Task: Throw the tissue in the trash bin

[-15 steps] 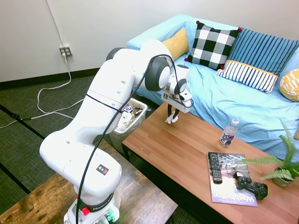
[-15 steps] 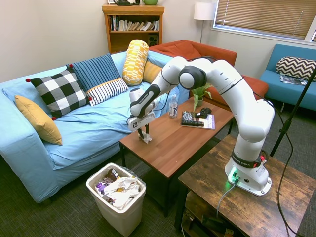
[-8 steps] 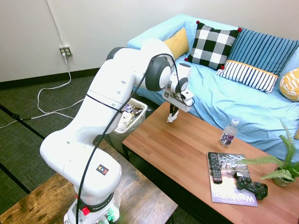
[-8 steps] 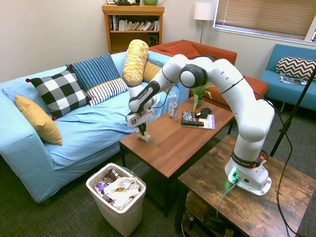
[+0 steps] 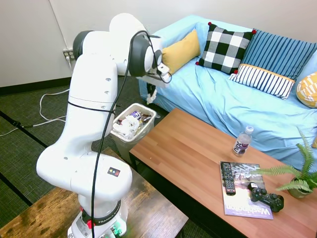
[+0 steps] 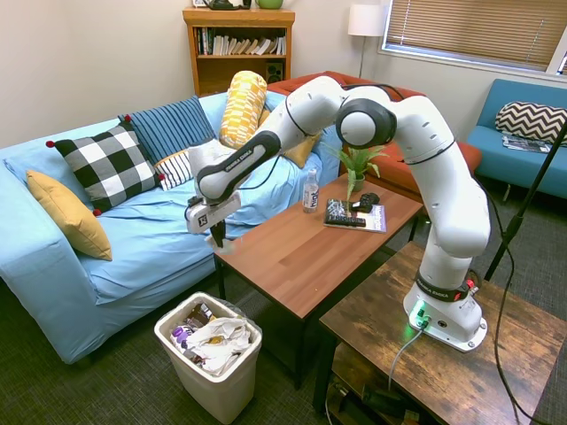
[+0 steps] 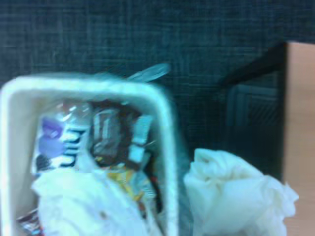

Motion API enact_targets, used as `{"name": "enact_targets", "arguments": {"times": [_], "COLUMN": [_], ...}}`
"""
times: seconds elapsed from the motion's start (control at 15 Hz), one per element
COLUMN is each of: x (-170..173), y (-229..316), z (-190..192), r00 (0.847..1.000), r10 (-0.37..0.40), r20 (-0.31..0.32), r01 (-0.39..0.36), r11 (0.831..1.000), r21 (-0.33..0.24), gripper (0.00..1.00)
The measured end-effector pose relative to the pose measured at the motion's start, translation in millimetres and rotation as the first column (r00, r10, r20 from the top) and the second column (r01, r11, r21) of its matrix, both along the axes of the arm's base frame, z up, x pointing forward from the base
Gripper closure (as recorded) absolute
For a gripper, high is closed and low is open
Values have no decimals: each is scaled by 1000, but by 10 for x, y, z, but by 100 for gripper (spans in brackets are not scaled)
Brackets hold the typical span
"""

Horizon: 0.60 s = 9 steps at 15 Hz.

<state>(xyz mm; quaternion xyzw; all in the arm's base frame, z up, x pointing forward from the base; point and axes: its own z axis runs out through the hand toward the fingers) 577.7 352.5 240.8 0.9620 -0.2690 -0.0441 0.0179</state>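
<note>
— One claw, and what did it have?
— It was closed on the tissue, a small white wad pinched between its fingers, hanging off the desk edge and above the floor.
— Where was the trash bin?
— In the second exterior view it sat at about six o'clock from the claw, well below it, stuffed with crumpled papers and dark wrappers.
— And from the wrist?
— Blurred, but the tissue showed just beside the bin's rim, outside it, at three o'clock from it.
— Anything else on the desk?
— A water bottle and a magazine at the far end.
</note>
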Motion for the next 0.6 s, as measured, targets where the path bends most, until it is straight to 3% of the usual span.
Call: {"name": "enact_targets", "arguments": {"times": [0.07, 0.13, 0.6], "x": [-176, -326, -598], "y": [251, 439, 600], "z": [-38, -105, -773], "r00": [999, 997, 987], "r10": [37, 71, 125], "r20": [-8, -18, -98], "r01": [-37, -71, -130], "r11": [999, 997, 990], "r21": [-9, -16, -51], "gripper": [100, 0, 0]}}
